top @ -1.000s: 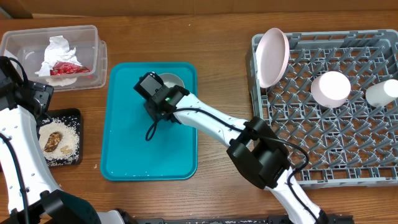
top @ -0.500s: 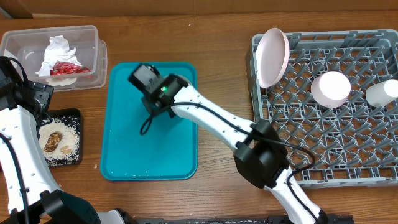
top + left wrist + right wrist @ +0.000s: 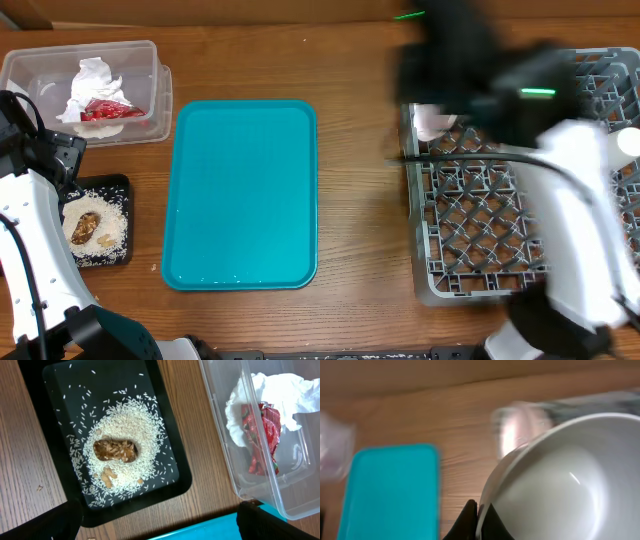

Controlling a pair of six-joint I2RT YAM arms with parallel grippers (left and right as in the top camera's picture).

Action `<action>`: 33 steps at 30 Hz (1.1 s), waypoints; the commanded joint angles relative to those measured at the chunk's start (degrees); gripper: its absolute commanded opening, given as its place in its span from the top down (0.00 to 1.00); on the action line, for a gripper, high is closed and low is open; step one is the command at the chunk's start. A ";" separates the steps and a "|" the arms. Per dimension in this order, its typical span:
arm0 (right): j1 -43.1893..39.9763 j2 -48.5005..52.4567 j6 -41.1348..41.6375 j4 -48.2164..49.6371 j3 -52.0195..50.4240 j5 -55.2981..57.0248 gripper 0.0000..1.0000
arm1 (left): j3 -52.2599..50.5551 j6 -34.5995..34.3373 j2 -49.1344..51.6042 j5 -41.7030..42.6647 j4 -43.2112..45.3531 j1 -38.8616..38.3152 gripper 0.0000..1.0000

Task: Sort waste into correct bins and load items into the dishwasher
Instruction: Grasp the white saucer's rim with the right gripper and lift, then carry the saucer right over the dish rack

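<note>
White arm links (image 3: 25, 250), black joints (image 3: 45, 158), green light (image 3: 537, 93), black right claw (image 3: 481, 519)

Overhead looks straight down on my whole table (image 3: 350, 200). My left wrist stares down close at the black tray (image 3: 60, 385) and tub (image 3: 295, 475); my right shares the teal tray (image 3: 395, 490).
</note>
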 commanded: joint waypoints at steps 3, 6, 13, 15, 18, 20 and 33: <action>-16.22 -7.61 0.37 -4.81 -1.44 -9.60 0.96 | 0.09 -0.72 0.39 -0.81 0.04 -0.13 0.00; -24.90 -11.10 0.61 -4.81 -5.70 -11.26 0.96 | 0.09 -0.72 0.39 -0.81 0.07 -0.13 0.00; -37.99 -15.74 -0.61 -1.31 -21.64 -19.98 0.96 | 0.09 -0.72 0.39 -0.81 0.04 -0.13 0.00; -40.02 -16.92 -4.09 2.51 -27.91 -26.88 0.96 | 0.09 -0.72 0.39 -0.81 0.07 -0.13 0.00; -42.66 -18.10 -8.57 8.31 -37.94 -39.15 0.96 | 0.09 -0.72 0.39 -0.81 0.04 -0.13 0.00; -44.22 -18.25 -11.08 11.10 -43.71 -46.42 0.96 | 0.09 -0.72 0.39 -0.81 0.04 -0.13 0.00; -57.68 -17.88 -37.75 16.90 -74.07 -85.50 0.96 | 0.09 -0.72 0.39 -0.81 0.04 -0.13 0.00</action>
